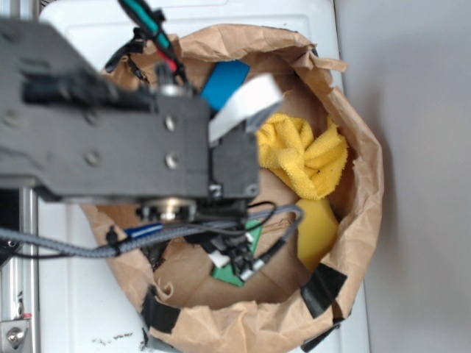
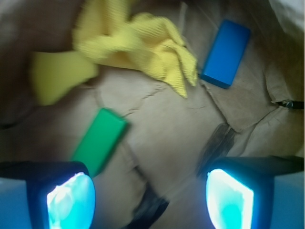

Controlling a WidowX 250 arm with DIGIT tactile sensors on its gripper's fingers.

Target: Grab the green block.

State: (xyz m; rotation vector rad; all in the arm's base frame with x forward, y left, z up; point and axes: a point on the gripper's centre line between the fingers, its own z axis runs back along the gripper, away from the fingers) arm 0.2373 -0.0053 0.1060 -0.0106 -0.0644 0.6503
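Note:
The green block (image 2: 99, 140) lies flat on the brown paper floor of the bag, slanted, just above my left fingertip (image 2: 71, 200) in the wrist view. My gripper (image 2: 150, 200) is open, its two glowing pads wide apart with only paper between them. The block sits left of the gap and nothing touches it. In the exterior view only small parts of the green block (image 1: 254, 234) show under the arm's cables, and the gripper itself is hidden beneath the arm.
A blue block (image 2: 226, 53) lies at the upper right, a crumpled yellow cloth (image 2: 138, 43) at the top centre, and a yellow sponge (image 2: 59, 76) at the upper left. The paper bag wall (image 1: 360, 220) rings everything. Black tape (image 1: 324, 288) patches its rim.

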